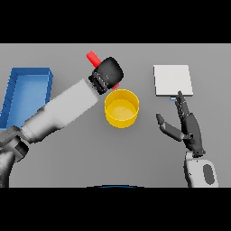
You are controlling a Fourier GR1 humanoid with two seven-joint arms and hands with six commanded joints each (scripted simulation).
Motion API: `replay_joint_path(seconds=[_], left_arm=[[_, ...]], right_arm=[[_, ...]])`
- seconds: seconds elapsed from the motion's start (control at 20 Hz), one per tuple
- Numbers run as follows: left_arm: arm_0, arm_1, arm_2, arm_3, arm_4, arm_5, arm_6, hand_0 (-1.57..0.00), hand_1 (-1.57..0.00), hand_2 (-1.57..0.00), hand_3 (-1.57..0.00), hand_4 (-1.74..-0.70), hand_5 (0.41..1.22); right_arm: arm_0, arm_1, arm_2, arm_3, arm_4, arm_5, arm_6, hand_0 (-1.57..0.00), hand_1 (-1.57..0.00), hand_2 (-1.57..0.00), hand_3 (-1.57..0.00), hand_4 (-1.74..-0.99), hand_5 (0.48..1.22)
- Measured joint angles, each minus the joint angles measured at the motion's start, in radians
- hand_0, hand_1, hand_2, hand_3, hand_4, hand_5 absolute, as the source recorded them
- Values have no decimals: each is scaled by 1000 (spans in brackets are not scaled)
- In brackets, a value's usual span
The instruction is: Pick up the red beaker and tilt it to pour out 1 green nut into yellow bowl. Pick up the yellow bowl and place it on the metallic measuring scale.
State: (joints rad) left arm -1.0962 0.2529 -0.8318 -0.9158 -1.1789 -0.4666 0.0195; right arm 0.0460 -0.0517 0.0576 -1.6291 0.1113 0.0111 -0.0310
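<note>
Head view: the red beaker (93,57) is seen at upper centre of the frame, clasped by the curled fingers of the left robot hand (107,74) just above the rim of the yellow bowl (122,108), which is set mid-frame on the grey worktop (135,158). The right robot hand (187,126) is held open at right, below the metallic scale (173,80). The bowl is judged light, rigid and smooth; a grip across its rim is advised. A blue bin (27,90) is noted at left.
</note>
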Motion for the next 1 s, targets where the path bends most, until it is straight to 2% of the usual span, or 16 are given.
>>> replay_joint_path(seconds=[0.1, 0.2, 0.3, 0.35, 0.45, 0.55, 0.65, 0.8, 0.9, 1.0], left_arm=[[-25, -10, -35, 19, -35, 13, -11, -1571, -1571, -1571, -1531, -1737, 1221], [-46, -17, -76, 36, -76, 5, -14, -1571, -1571, -1571, -1546, -1738, 1221], [-68, -30, -127, 50, -112, -20, -43, -1571, -1571, -1571, -1555, -1739, 1221], [-73, -29, -148, 51, -124, -26, -64, -1571, -1571, -1571, -1558, -1740, 1221], [-92, -43, -165, 68, -141, -34, -66, -1571, -1571, -1571, -1563, -1740, 1221], [-116, -56, -181, 86, -155, -53, -78, -1571, -1571, -1571, -1566, -1740, 1221], [-130, -47, -201, 96, -173, -64, -94, -1571, -1571, -1571, -1568, -1741, 1221], [-154, -58, -224, 124, -200, -55, -97, -1571, -1571, -1571, -1569, -1741, 1221], [-164, -64, -231, 141, -210, -48, -97, -1571, -1571, -1571, -1570, -1741, 1221], [-188, -50, -229, 132, -215, -38, -114, -1571, -1571, -1571, -1570, -1740, 1221]], right_arm=[[5, 1, 2, -10, -5, 5, -12, 1, 1, 1, 1, -1290, 604], [2, 4, 2, -10, -4, 1, 5, 1, 1, 1, 1, -1283, 602], [15, 1, 3, -22, -4, 2, -13, 1, 1, 1, 1, -1290, 607], [7, -2, -2, -16, -4, -1, 6, 1, 1, 1, 1, -1290, 607], [9, -2, -2, -10, 3, -6, 11, 1, 1, 1, 1, -1280, 601], [28, 4, 10, -20, 16, -9, -12, 1, 1, 1, 1, -1282, 603], [7, 1, 10, -17, 29, -20, -7, 1, 1, 1, 1, -1274, 592], [23, 1, 12, -13, 27, -14, -15, 1, 1, 1, 1, -1258, 587], [20, 0, 14, -14, 43, -26, 2, 1, 1, 1, 1, -1238, 584], [29, 1, 18, -25, 40, -21, -12, 1, 1, 1, 1, -1233, 585]])
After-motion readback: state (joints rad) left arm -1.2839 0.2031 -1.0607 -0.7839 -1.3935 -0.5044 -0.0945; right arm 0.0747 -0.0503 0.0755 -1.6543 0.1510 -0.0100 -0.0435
